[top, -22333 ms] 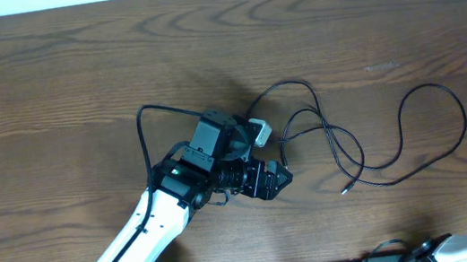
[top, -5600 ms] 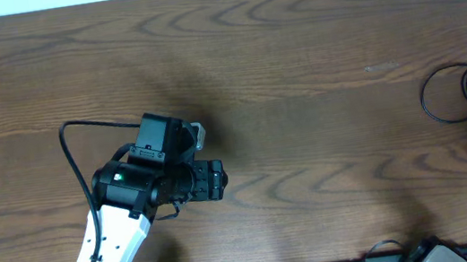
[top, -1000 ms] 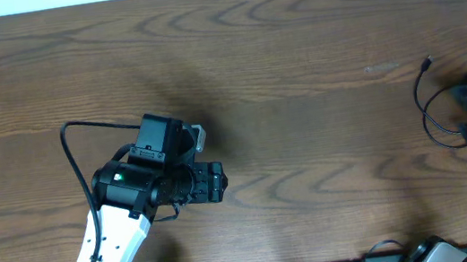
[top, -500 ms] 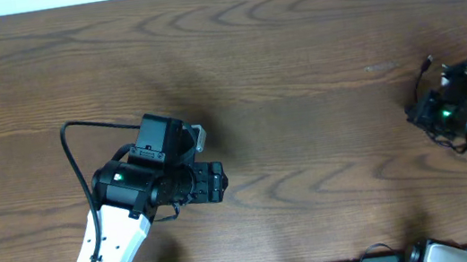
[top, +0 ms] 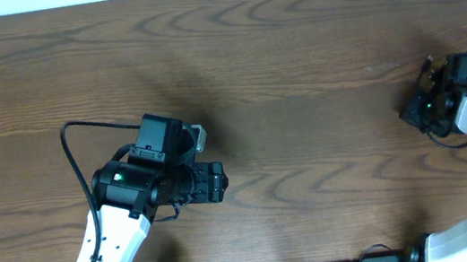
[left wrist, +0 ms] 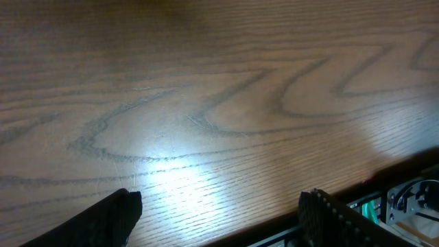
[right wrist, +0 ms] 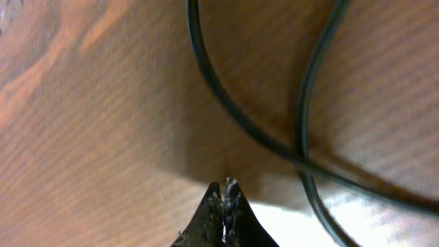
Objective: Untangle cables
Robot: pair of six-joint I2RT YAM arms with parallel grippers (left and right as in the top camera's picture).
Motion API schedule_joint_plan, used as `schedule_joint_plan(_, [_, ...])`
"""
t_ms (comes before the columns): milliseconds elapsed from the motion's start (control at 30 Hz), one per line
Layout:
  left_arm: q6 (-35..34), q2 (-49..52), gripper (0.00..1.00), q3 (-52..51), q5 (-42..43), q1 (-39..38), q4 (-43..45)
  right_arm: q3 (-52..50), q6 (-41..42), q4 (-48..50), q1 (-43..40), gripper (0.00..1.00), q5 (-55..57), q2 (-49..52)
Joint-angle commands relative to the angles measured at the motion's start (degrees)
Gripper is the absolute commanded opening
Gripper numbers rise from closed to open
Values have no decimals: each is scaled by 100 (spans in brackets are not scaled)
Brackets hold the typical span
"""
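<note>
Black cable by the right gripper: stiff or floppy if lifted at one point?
Likely floppy: the black cable is thin and lies in loose curves on the table. Probably light, so a push should drag it, not roll it. Two strands cross, so lifting one may tug the other.

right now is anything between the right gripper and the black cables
Nothing visible. In the right wrist view the shut right gripper points at the black cables, which cross just ahead of its tips, with only wooden table between.
</note>
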Motion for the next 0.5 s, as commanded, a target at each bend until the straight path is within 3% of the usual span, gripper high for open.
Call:
schedule_joint_plan(0, [79,-26,79,83,70,20,-17,155,184,-9,-13,1,356,258])
schedule_joint_plan(267, [79,-26,79,83,70,20,-11,153,446,-63,-365,1,1545,437])
schedule_joint_plan(467, [79,-26,79,83,70,20,28,153,728,39,-968,1,1829,437])
